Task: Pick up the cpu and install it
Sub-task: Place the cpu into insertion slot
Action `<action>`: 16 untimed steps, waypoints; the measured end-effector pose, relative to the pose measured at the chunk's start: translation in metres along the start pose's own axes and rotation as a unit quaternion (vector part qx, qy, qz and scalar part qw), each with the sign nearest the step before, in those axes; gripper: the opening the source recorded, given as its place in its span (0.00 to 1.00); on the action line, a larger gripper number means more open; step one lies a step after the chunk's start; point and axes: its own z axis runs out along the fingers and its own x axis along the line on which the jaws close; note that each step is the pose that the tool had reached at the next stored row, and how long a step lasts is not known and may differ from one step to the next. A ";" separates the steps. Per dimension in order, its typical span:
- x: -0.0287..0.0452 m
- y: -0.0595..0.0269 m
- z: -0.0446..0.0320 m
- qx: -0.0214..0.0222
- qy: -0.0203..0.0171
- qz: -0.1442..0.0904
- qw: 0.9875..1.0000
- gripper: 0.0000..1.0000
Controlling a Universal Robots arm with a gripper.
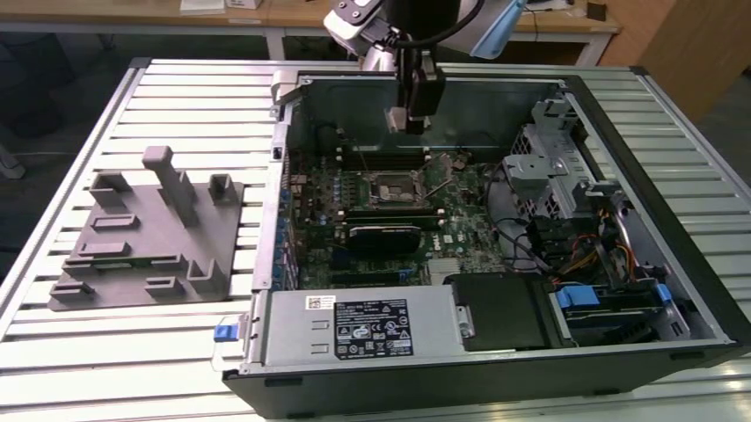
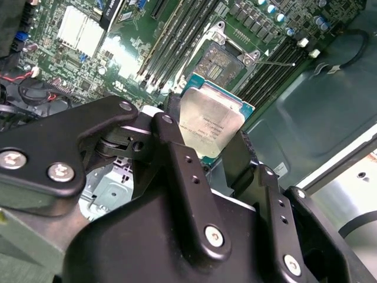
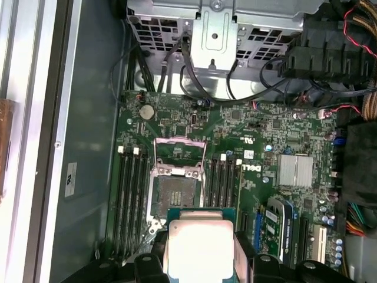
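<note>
Claw [image 1: 407, 119]: closed on the cpu [image 2: 212, 127], fingers [image 2: 171, 138] on two opposite edges; seen also in first wrist view [image 3: 197, 262].
Cpu spot: held in the air inside the open pc case [image 1: 493, 92], silver top [image 3: 197, 247] toward the cams, over the green board [image 3: 259, 135], near the socket, not seated.
Socket [image 3: 175, 191]: open, metal frame [image 3: 178, 154] flipped up; dark slot rows close on both sides [image 3: 132, 200].
Round about: silver finned block [image 3: 294, 170], coin battery [image 3: 146, 110], metal drive cage [image 1: 551, 167] w/ cable bundle [image 1: 586, 255] at exterior view's right.
Outside case: grey tray [image 1: 147, 237] w/ upright posts on slatted table [image 1: 70, 132], exterior view's left, well apart from claw.
Labels: white sticker [image 1: 373, 330] w/ print on the grey power box [image 1: 294, 330]; faint print on cpu top; neither sharp enough to make out.
</note>
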 end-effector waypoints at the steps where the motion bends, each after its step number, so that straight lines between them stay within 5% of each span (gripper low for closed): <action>1: 0.0000 0.0000 0.0005 0.000 0.000 0.000 1.000 0.53; 16: 0.0006 -0.0004 0.0091 0.000 0.000 0.000 1.000 0.53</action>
